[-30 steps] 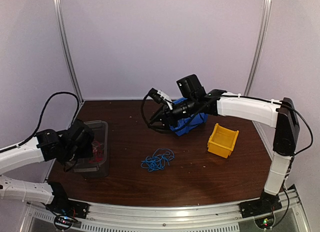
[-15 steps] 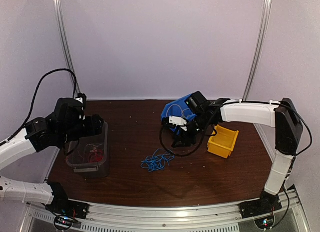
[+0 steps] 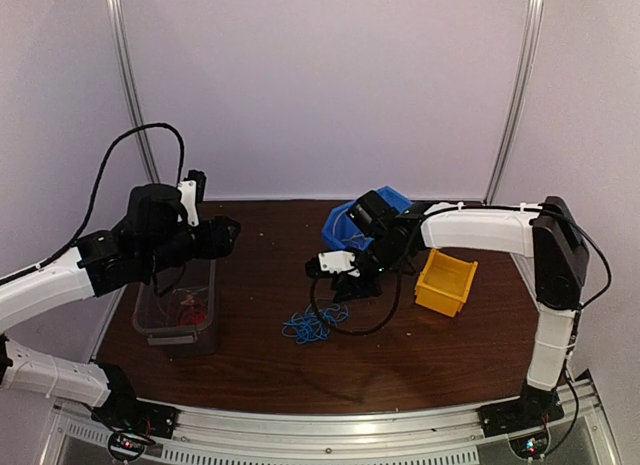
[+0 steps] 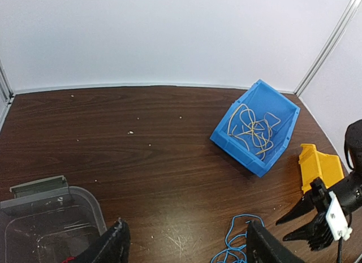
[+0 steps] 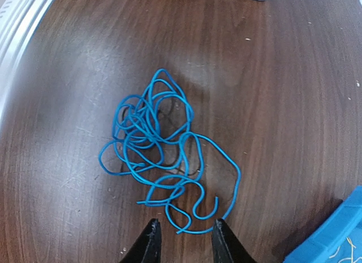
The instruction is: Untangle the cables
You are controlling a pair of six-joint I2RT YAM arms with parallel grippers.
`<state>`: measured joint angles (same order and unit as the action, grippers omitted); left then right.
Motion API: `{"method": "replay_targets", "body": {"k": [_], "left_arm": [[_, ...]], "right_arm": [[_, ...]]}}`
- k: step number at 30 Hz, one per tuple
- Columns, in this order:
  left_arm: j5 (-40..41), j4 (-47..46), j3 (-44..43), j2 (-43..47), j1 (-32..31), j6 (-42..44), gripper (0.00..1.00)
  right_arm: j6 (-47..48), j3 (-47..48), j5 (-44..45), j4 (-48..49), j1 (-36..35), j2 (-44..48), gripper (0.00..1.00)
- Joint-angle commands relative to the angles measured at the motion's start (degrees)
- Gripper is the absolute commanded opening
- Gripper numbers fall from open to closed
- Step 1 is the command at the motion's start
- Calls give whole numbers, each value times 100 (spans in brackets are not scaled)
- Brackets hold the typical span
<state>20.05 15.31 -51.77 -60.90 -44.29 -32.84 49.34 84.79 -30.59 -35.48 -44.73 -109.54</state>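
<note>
The left claw (image 3: 222, 235) stands open, its fingers (image 4: 113, 247) spread wide with nothing between them. A second ago it sat low against the clear bin (image 3: 150, 320); now the left arm has lifted it above the bin's far end, and it points out over the counter (image 3: 420, 350). A red cable (image 3: 194, 310) lies inside the clear bin.

The right arm has moved too. A second ago its claw was up by the blue bin (image 3: 338, 228) at the back. It has since swung forward and down, and the right claw (image 3: 335, 275) now hangs just above the blue cable (image 3: 314, 321). Its fingers (image 5: 149, 244) are parted by a narrow gap and hold nothing. In the right wrist view, the nearest loop of the blue cable lies just beyond the fingertips, apart from them.

The blue cable is a loose tangle of curls, alone on the bare counter near its middle, in the same spot as a second ago. A pale yellow-white cable (image 4: 252, 128) lies coiled in the blue bin, which sits tilted toward the back right. The yellow bin (image 3: 446, 281) stands to the right of the right claw, well apart from the blue cable.
</note>
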Motion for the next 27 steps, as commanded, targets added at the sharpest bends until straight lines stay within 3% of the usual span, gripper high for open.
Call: {"method": "replay_targets", "body": {"k": [1, 7, 15, 27], "left_arm": [[-293, -563, -103, -128, 27, 134, 71], [-399, -566, -7, -79, 28, 84, 71], [-414, -590, 148, 103, 27, 2, 71], [-547, -685, 277, 122, 26, -67, 70]], "right_arm": [[336, 117, 208, -247, -235, -149, 33], [483, 131, 774, -165, -554, -397, 40], [392, 421, 884, -136, -619, -708, 38], [86, 555, 757, -86, -646, -633, 1]]}}
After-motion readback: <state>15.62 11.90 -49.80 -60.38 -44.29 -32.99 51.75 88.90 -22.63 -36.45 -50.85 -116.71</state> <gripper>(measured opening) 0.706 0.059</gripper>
